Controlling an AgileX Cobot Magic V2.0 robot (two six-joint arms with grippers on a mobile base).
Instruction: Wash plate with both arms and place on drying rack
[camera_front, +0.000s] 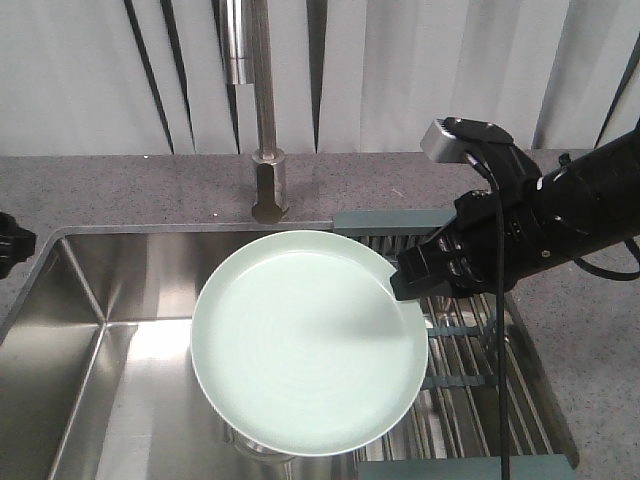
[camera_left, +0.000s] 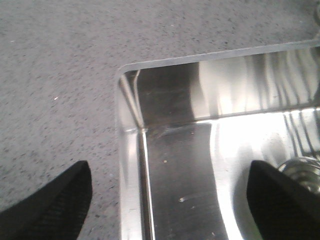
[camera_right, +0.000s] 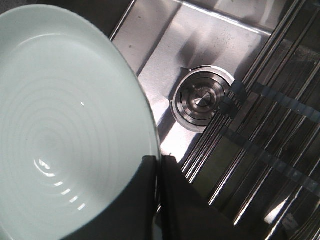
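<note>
Centrally, plate (camera_front: 300, 340) hangs over steel sink (camera_front: 120, 275); speckled grey counter (camera_front: 120, 190) around.

1. the right arm (camera_front: 575, 200) reaches in from the right, with a grey camera box (camera_front: 462, 135) atop its wrist.
2. the right gripper (camera_front: 410, 275) is clamped on the rim of the plate (camera_front: 300, 340).
3. the left gripper (camera_left: 170, 200) has its fingers (camera_left: 55, 210) spread wide, holding nothing.

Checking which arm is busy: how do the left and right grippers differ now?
The right gripper is shut on the plate; the left gripper is open and empty. The right sits by the rack; the left hangs over the sink corner. Both have black fingers.
</note>
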